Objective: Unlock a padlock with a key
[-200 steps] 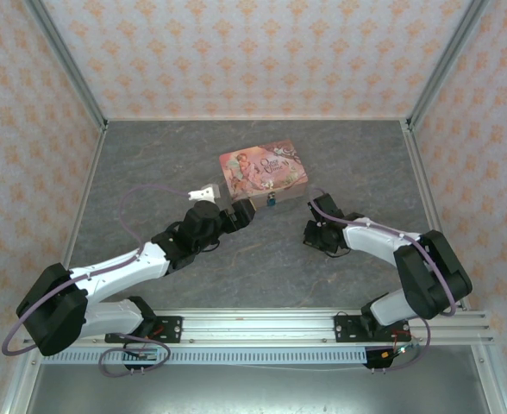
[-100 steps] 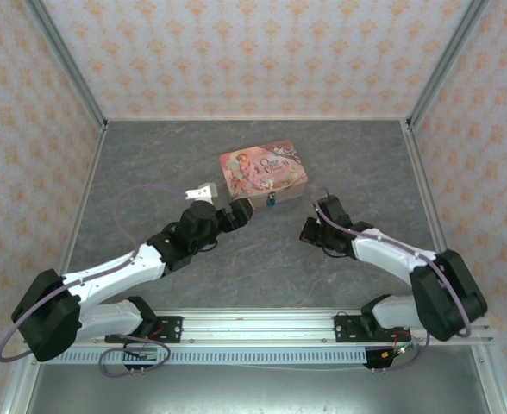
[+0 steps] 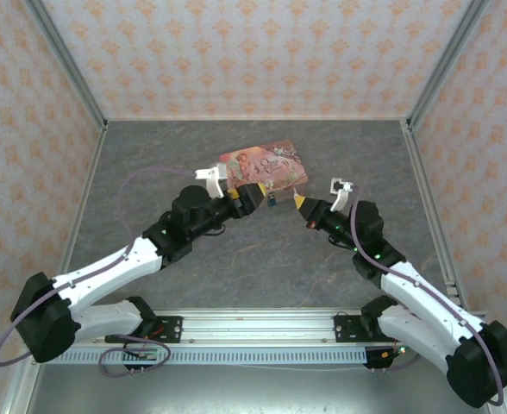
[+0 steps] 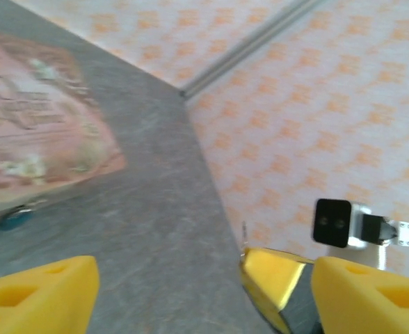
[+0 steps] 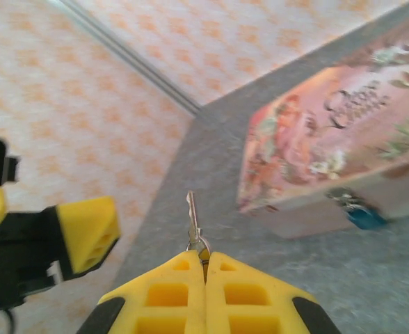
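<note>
Right gripper (image 5: 204, 261) is clamping the key (image 5: 191, 216), blade pointing ahead. The padlock (image 5: 363, 217) is hanging on the tin's (image 5: 309, 139) near side, toward the table's (image 3: 150, 172) middle, off the blade's line. Left gripper (image 4: 197, 296), jaws spread, is hovering slightly nearer.

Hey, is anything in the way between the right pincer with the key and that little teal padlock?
Nothing visible. Only bare table lies between the key in the shut right pincer and the padlock at the front of the tin. The open left pincer sits on the padlock's other side.
</note>
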You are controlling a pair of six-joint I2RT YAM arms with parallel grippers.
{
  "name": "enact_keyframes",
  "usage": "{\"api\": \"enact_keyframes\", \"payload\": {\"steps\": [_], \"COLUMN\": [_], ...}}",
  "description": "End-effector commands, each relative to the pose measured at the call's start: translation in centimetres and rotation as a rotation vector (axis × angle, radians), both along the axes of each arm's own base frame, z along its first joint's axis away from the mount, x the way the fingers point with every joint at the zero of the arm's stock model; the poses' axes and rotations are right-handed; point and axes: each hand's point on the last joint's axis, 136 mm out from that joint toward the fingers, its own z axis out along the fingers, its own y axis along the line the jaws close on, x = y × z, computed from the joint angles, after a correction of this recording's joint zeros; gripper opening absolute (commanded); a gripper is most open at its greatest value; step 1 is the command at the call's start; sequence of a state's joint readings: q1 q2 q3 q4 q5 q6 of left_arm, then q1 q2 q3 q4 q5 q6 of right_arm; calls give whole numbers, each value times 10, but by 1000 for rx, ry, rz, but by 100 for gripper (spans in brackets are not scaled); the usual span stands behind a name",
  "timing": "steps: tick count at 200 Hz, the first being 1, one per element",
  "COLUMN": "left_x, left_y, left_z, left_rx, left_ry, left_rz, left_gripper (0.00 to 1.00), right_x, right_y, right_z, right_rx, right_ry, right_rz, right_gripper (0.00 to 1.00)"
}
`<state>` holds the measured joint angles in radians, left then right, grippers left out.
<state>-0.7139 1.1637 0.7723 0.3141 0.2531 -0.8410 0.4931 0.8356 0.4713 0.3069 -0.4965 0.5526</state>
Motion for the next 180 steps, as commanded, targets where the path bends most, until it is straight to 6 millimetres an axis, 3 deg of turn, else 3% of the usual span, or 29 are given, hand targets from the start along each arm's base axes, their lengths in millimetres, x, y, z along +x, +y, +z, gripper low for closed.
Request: {"api": "enact_keyframes", "payload": {"steps": [1, 36, 74, 138, 180], "left_x": [-12, -14, -14, -4, -2], "left_y": [-33, -58, -73, -66, -65], "left_z": [33, 39, 31, 18, 15], "left_rx": [-92, -102, -94, -100, -96], "left_ry": [-64, -75, -53, -27, -20], "left_rz": [-168, -249, -275, -195, -179], "left_gripper": [73, 66, 60, 48, 34], "right_x": [-14, -20, -23, -25, -26], "right_y": [15, 23, 27, 31, 32], "right_z": [43, 51, 51, 46, 42], "right_rx": [63, 61, 61, 52, 48], "right_ry": [-120, -141, -141, -130, -119], "right_rz": [114, 159, 180, 202, 209], "right_gripper": [0, 0, 0, 0, 0]}}
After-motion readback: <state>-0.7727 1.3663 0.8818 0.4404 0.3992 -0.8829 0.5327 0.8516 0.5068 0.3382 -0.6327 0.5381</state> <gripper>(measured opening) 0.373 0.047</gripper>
